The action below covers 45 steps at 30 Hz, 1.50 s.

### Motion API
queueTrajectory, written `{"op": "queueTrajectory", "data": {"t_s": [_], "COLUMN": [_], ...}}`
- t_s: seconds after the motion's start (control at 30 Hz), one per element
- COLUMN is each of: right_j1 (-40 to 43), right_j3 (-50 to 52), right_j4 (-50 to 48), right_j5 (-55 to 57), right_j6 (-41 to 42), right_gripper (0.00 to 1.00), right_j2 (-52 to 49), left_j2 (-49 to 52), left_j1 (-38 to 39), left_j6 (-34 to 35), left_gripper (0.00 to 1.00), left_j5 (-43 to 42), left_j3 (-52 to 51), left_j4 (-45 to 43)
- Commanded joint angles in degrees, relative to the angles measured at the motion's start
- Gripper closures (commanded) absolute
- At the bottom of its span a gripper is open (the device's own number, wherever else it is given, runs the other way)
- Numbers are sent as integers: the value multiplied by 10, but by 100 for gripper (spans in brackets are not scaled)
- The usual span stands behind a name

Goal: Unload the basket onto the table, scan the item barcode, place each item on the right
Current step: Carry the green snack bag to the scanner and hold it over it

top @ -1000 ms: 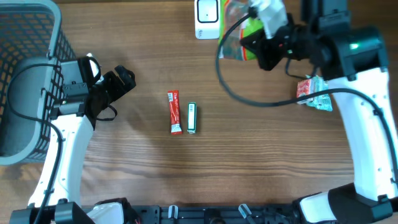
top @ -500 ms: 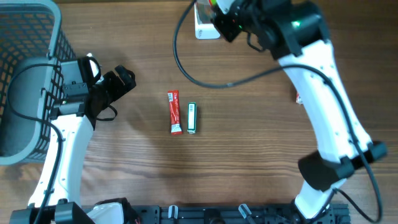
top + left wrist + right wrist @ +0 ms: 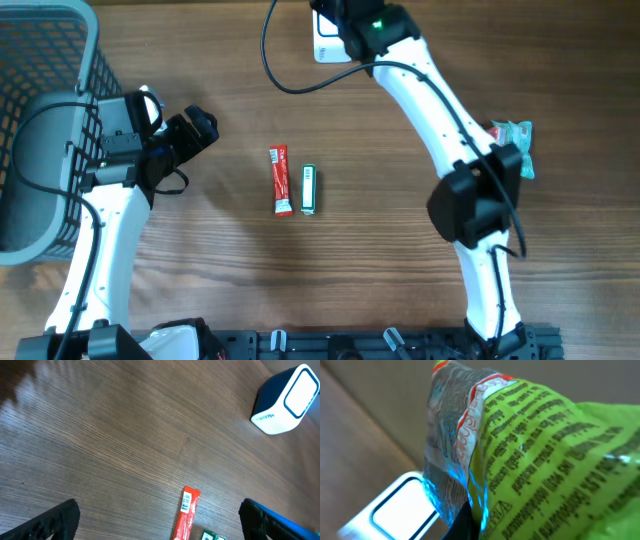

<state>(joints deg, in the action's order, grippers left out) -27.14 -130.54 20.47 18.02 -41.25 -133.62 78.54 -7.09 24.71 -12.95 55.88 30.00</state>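
My right gripper [image 3: 469, 522] is shut on a green snack packet [image 3: 560, 460] with black print and a clear crinkled edge. The packet hangs just above the white scanner [image 3: 400, 510], whose window shows at the lower left. From overhead the right gripper [image 3: 338, 12] sits at the table's far edge over the scanner [image 3: 328, 45], and the arm hides the packet. My left gripper [image 3: 195, 128] is open at the left with nothing between its fingers, also seen as the left gripper [image 3: 160, 522] over bare wood.
A red stick packet [image 3: 280, 181] and a small green pack [image 3: 309, 190] lie mid-table. A red and teal packet [image 3: 512, 142] lies at the right beside the right arm. A grey mesh basket [image 3: 40, 60] stands at the far left. The scanner [image 3: 285, 400] shows ahead of the left gripper.
The right arm has swung left along the far edge, carrying the green packet from right of the scanner to over it. The left arm has not moved.
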Motion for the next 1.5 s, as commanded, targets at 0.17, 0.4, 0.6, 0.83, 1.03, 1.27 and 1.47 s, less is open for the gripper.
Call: {"op": "queueTrajectory", "data": {"t_s": [0.17,0.4,0.6,0.83,1.03,1.27,1.47], "right_j1": [0,-4,-16,-38,-39,-39,-38], "right_j3": [-11,-11,-11,-11,-11,-11,-11], "right_j4": [-49,48,53,36,52,62,61], "right_j5": [112,66,57,55,55,57,59], "right_j6": [-82,-69,-53,-52,-36,-29,1], "right_gripper": [96,96,96,96,96,96,96], "right_j2": [-91,-90,-90,-89,-89,-89,-70], "left_j2": [4,4,4,4,4,4,4], "left_j1": [-2,-2,-2,-2,-2,-2,-2], "left_j6": [-5,-5,-5,-5,-5,-5,-5], "left_gripper": [0,0,0,0,0,0,0], "left_j5": [-4,-4,-4,-4,-4,-4,-4], "left_j3": [0,0,0,0,0,0,0], "left_j4": [-1,-1,-1,-1,-1,-1,-1]}}
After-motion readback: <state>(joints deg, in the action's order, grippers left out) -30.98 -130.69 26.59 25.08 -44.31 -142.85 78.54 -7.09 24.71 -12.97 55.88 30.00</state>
